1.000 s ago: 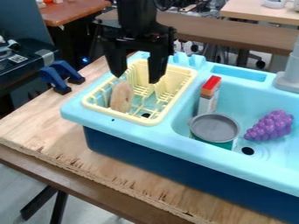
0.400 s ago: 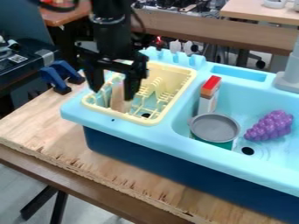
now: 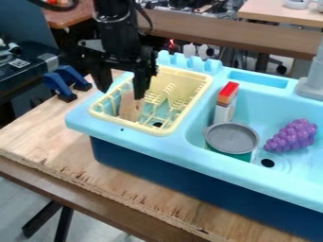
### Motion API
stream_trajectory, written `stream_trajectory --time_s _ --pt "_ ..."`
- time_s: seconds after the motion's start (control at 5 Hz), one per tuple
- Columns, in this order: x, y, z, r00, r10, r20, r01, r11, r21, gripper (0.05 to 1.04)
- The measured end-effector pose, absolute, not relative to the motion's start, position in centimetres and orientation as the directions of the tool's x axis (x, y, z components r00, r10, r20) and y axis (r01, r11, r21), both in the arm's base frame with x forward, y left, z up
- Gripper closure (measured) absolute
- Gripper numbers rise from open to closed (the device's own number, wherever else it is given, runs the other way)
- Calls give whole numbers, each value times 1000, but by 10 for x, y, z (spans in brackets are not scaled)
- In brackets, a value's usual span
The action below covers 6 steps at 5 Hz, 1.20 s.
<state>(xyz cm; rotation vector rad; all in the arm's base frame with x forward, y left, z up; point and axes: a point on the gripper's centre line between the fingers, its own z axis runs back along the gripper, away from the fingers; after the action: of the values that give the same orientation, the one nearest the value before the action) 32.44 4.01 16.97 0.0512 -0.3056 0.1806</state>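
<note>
One sink (image 3: 183, 153) is holding one rack (image 3: 136, 127), one tan object (image 3: 131, 108), one box (image 3: 225, 107), one pan (image 3: 231, 138) and one bunch of grapes (image 3: 292, 137).

A wooden worktop (image 3: 38, 137) stands over a gray floor (image 3: 19, 208). Behind are a long brown bench (image 3: 252, 39), a light table (image 3: 277, 11) and a reddish table (image 3: 68, 19).

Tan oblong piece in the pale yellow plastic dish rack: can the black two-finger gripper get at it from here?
Likely yes: the gripper hangs open above the piece, nothing lying on top. The rack's rim and prongs stand close, though, and could catch a finger.
</note>
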Motion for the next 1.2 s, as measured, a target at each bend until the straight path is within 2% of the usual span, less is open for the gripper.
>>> stream_trajectory --time_s 0.4,1.0,1.2 --pt "334 40 156 948 176 265 -187 982 17 81" --pt "342 39 130 974 179 139 -186 982 38 81" --pt "343 36 121 981 166 95 -170 985 33 133"
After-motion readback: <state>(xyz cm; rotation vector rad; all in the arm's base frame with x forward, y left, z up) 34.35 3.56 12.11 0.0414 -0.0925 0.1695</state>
